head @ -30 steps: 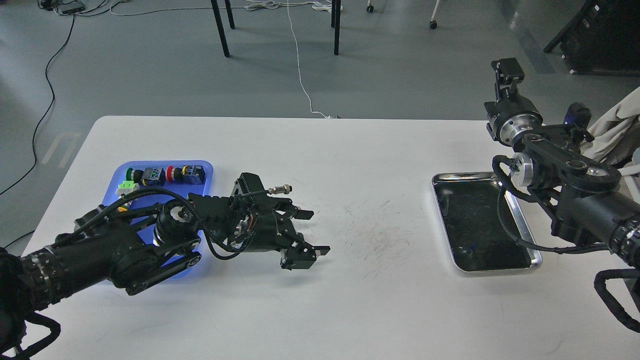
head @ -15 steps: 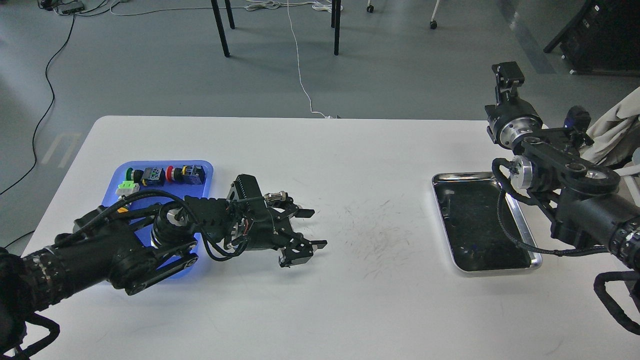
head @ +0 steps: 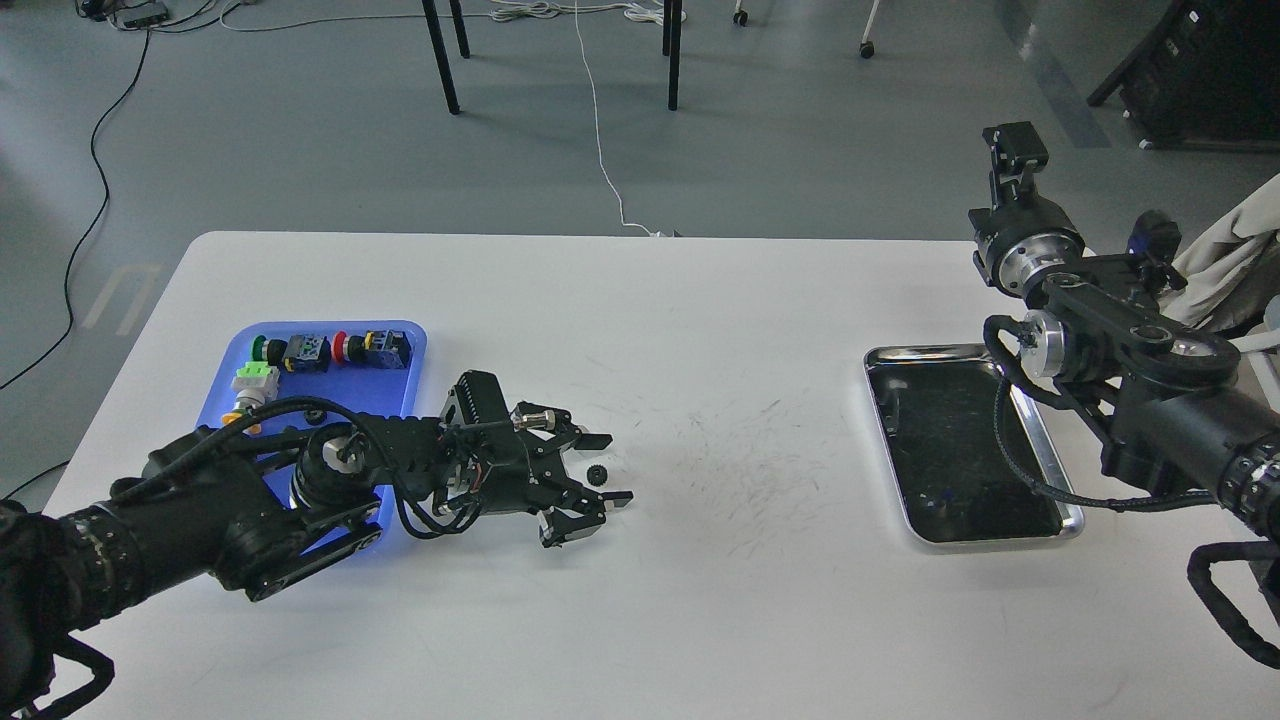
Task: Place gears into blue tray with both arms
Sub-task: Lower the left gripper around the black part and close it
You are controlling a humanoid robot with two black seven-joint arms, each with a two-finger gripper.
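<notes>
One tiny black gear (head: 598, 474) lies on the white table, left of the middle. My left gripper (head: 611, 469) is open and low over the table, with its two fingers on either side of the gear and not closed on it. The blue tray (head: 398, 392) sits at the left, partly covered by my left arm. My right gripper (head: 1014, 150) is raised at the far right, beyond the table's back edge, and is seen end-on, so its fingers cannot be told apart.
Colourful push-button switches (head: 330, 350) line the blue tray's far side. A shiny silver tray (head: 930, 351) with a dark inside sits at the right, under my right arm. Scuff marks (head: 750, 480) mark the table's middle.
My left arm has drawn back to the left and sunk toward the table. The gear now shows between its open fingers. The right arm has barely moved.
</notes>
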